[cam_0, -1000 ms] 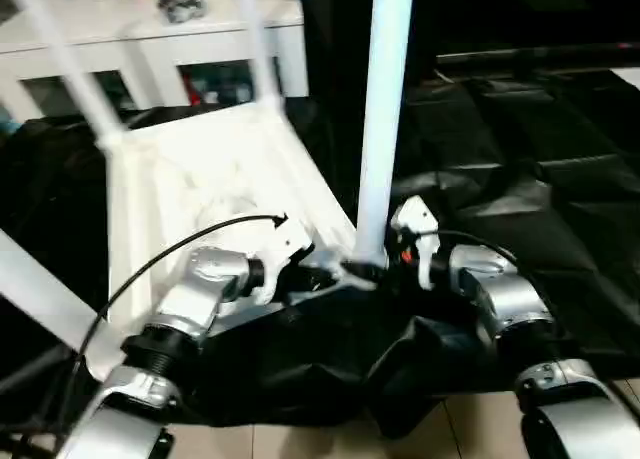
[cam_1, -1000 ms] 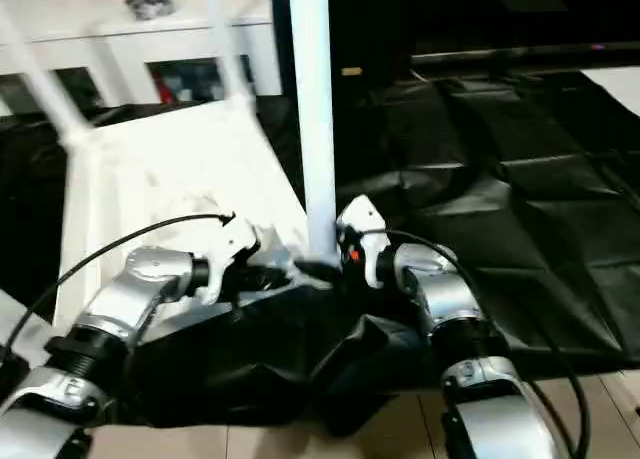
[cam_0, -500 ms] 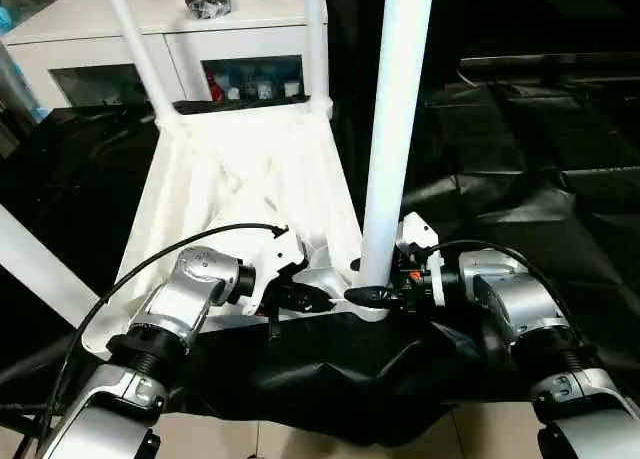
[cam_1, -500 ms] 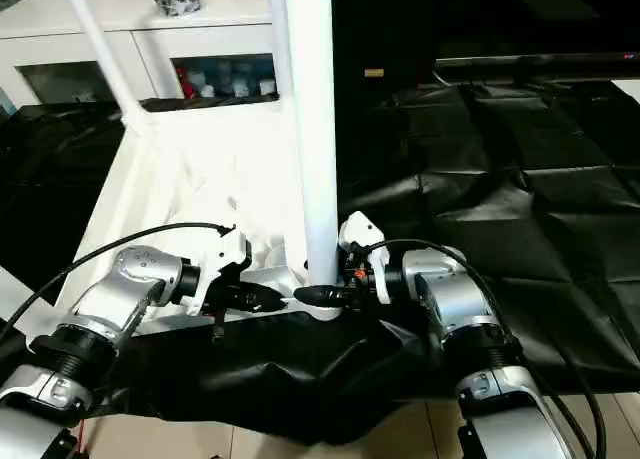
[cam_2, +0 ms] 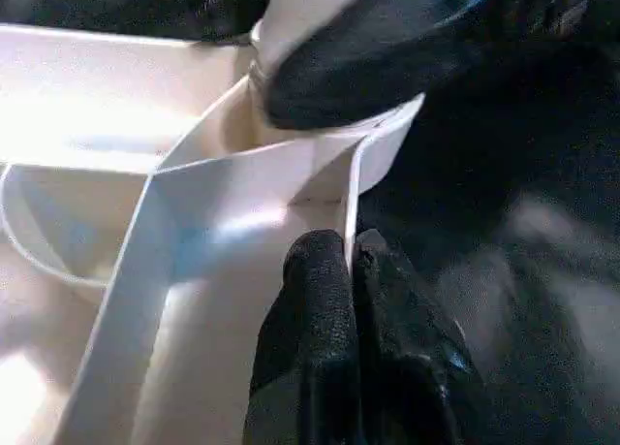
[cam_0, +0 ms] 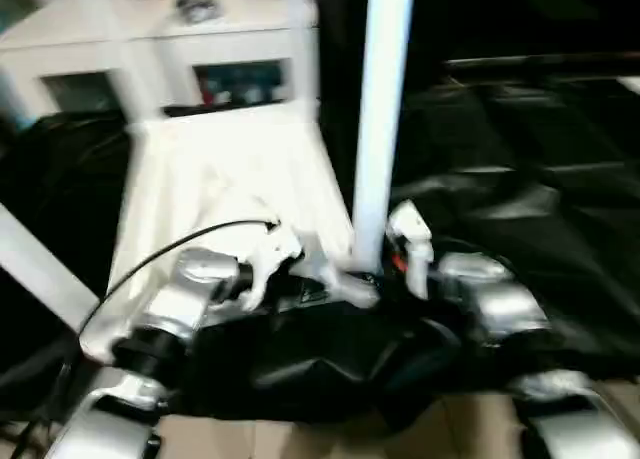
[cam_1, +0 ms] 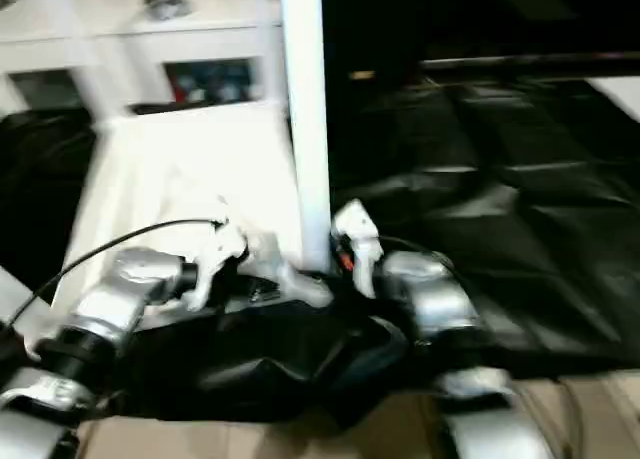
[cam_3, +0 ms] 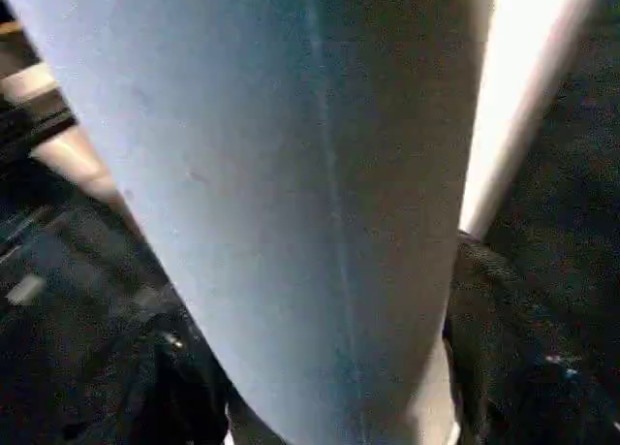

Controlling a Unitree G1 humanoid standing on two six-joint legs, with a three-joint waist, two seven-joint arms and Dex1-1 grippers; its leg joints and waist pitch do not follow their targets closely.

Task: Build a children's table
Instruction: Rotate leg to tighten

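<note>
The children's table lies upside down, its white ribbed top (cam_0: 220, 179) on the black cloth. One white leg (cam_0: 380, 129) stands upright in the near right corner socket. My left gripper (cam_2: 349, 261) is shut on a thin wall of the top beside that socket, and it also shows from the head (cam_0: 318, 287). My right gripper (cam_0: 372, 277) sits at the foot of the upright leg (cam_3: 310, 174), with a black finger (cam_2: 387, 57) wrapped against the leg just above the socket. Another leg (cam_0: 40, 269) slants out at the near left.
A white glass-door cabinet (cam_0: 150, 39) stands behind the table top. The black-draped work table (cam_0: 520, 159) stretches to the right. Bunched black cloth (cam_0: 330, 369) hangs over the near edge, with pale floor (cam_0: 470, 419) below.
The head camera has swung, so the whole picture shifted. My right gripper's fingers have drawn in around the foot of the upright leg. My left gripper keeps its hold.
</note>
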